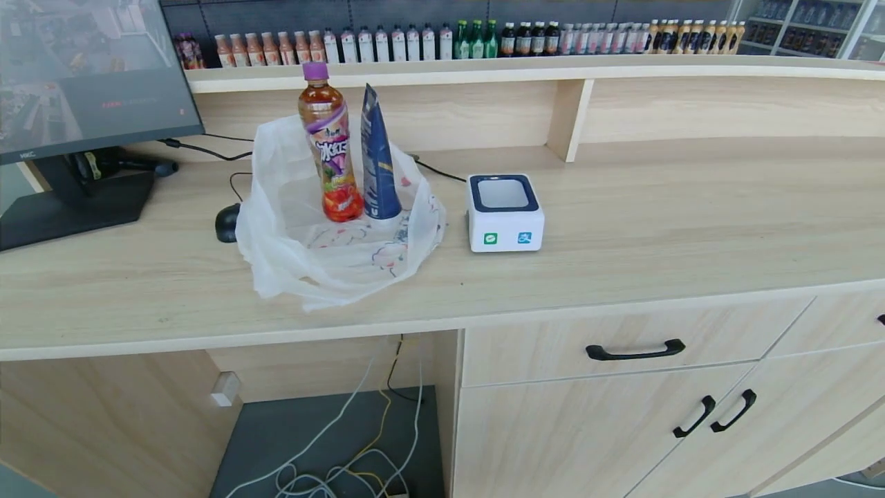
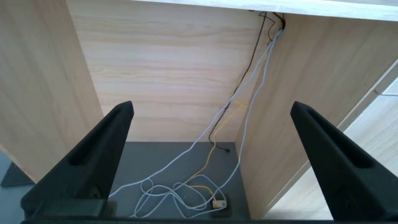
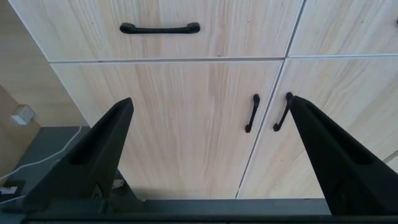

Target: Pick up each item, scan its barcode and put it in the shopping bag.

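Observation:
A translucent white shopping bag [image 1: 290, 235] lies open on the wooden counter [image 1: 622, 228]. Inside it stand a tea bottle [image 1: 330, 155] with a purple cap and a tall dark blue pouch [image 1: 377, 159], side by side and upright. To the right of the bag sits the white barcode scanner [image 1: 504, 212] with a dark-rimmed window on top. My left gripper [image 2: 211, 162] hangs open below the counter, facing the open knee space with its cables. My right gripper [image 3: 208, 158] is open as well, facing the cabinet drawer and doors, nothing between its fingers.
A monitor [image 1: 83, 76] on a black stand is at the counter's left, with a black mouse [image 1: 227, 223] beside the bag. A raised shelf [image 1: 553, 69] with several bottles runs along the back. Loose cables [image 1: 346, 463] lie on the floor under the counter.

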Available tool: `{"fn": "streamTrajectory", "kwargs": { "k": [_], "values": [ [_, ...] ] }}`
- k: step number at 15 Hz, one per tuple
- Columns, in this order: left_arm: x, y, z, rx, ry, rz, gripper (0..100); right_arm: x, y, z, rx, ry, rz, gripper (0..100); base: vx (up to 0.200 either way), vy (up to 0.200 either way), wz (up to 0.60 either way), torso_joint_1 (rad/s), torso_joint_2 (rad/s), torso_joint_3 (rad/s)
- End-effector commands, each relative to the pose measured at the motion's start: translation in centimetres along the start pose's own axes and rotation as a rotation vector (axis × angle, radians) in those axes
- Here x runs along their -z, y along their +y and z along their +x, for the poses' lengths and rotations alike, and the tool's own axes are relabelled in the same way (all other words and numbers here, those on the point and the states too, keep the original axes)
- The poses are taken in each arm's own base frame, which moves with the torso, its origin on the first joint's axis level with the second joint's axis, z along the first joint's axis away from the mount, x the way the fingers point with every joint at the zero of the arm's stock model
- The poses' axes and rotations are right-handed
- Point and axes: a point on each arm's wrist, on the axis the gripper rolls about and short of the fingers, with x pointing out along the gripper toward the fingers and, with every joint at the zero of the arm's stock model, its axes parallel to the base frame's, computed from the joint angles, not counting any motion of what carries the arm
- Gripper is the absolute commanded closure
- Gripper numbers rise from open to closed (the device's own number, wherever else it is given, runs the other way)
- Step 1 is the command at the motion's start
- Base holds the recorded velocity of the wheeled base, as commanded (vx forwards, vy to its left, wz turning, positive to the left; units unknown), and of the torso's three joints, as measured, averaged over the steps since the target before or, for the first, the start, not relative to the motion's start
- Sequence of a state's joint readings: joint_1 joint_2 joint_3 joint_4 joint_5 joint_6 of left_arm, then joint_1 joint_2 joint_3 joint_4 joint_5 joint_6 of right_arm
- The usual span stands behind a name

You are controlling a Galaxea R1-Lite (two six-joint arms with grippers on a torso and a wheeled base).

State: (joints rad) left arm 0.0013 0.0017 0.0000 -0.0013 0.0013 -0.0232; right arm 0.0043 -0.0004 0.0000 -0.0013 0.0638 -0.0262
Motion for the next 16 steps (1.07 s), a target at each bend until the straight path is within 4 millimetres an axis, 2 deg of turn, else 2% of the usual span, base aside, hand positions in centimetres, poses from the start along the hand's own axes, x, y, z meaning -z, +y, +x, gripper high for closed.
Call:
{"fn": "streamTrajectory", "kwargs": {
  "k": [1, 10, 16],
  "values": [
    [0.00, 0.00, 0.00, -0.001, 0.000, -0.001, 0, 0.00, 0.00, 0.00, -0.001, 0.000, -0.003, 0, 0.000, -0.200, 0.00, 0.002, 0.01, 0.002],
    [0.01, 0.00, 0.00, -0.001, 0.001, 0.000, 0, 0.00, 0.00, 0.00, -0.001, 0.000, -0.003, 0, 0.000, -0.200, 0.07, 0.001, 0.00, 0.002],
    [0.01, 0.00, 0.00, -0.001, 0.001, 0.002, 0, 0.00, 0.00, 0.00, 0.001, 0.000, -0.001, 0, 0.000, 0.000, 0.00, 0.000, 0.00, 0.000]
  ]
}}
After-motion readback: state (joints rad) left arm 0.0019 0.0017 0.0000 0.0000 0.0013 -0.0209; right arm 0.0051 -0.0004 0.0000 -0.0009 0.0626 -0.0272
